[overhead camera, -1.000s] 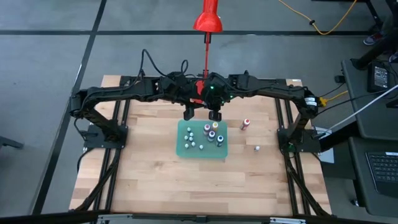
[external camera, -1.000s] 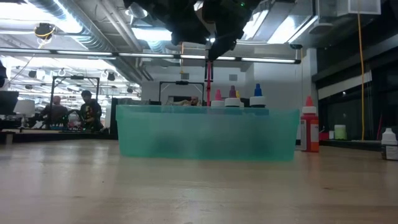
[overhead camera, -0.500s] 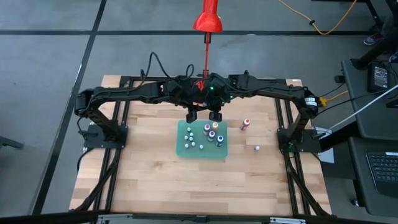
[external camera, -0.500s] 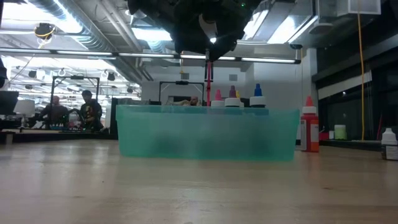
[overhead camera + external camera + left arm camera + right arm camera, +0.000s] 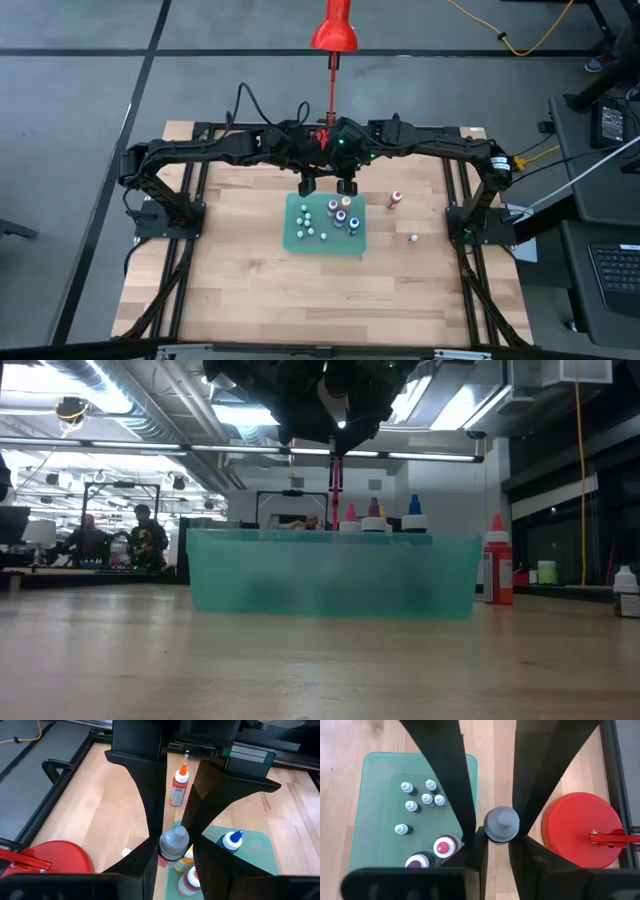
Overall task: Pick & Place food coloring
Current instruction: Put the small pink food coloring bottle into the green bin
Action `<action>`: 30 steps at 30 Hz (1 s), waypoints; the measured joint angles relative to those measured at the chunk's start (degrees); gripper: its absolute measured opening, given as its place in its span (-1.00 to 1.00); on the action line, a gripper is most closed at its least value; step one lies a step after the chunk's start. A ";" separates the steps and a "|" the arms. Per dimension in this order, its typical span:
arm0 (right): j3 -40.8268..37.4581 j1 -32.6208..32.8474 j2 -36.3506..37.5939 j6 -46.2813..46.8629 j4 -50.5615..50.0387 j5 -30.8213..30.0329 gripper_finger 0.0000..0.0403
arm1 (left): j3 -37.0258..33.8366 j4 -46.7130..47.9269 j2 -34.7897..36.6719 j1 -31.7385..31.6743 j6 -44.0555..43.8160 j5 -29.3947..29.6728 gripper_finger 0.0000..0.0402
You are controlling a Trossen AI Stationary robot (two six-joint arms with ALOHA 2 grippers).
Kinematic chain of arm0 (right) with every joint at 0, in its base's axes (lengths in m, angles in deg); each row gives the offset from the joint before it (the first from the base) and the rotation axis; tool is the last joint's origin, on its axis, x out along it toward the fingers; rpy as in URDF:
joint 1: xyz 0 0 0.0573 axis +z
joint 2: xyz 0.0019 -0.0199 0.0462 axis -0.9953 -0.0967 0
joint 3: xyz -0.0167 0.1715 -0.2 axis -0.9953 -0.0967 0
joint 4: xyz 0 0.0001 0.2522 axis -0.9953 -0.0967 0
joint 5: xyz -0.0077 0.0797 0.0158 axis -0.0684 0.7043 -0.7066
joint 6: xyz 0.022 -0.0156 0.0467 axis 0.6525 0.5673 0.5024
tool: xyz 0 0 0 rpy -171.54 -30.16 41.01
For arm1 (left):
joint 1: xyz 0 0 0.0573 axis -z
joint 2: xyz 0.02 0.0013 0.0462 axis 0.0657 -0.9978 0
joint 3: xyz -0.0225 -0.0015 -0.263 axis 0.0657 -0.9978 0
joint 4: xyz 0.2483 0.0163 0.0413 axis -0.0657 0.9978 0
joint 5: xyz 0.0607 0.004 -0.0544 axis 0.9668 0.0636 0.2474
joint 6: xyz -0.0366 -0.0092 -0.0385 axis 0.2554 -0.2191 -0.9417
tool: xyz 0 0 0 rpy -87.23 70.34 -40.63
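With most small bottles [image 5: 330,217] already inside my green plastic tray [image 5: 297,240], both jaws grip one grey-capped bottle [image 5: 501,824]; two bottles [image 5: 396,199] remain on the wooden counter [image 5: 240,290].

In the low view the frosted front wall of the green tray [image 5: 330,575] hides every bottle body inside, leaving only caps above its rim, while the top edge cuts off both arms and the right edge clips a white-capped bottle [image 5: 626,592].
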 joint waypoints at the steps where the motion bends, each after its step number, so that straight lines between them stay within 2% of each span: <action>1: 0.00 0.00 0.00 -0.02 0.00 0.01 -0.66 | 0.00 -0.03 0.00 0.00 -0.32 0.01 -0.44; 16: 0.17 -0.02 0.08 0.00 0.39 -0.06 -0.66 | 1.99 2.57 0.28 -0.02 1.09 1.02 -0.45; 21: -0.18 0.02 -0.40 -0.02 -0.36 -0.43 -0.66 | 2.64 0.93 0.79 -0.02 1.44 0.73 -0.59; 27: -0.15 0.02 -0.26 -0.13 -0.08 -0.27 -0.57 | 2.45 1.61 0.57 -0.04 1.51 -0.29 -0.91; 30: -0.15 0.01 -0.26 -0.20 -0.28 -0.23 -0.54 | 2.45 1.57 0.57 0.00 1.55 -0.62 -0.96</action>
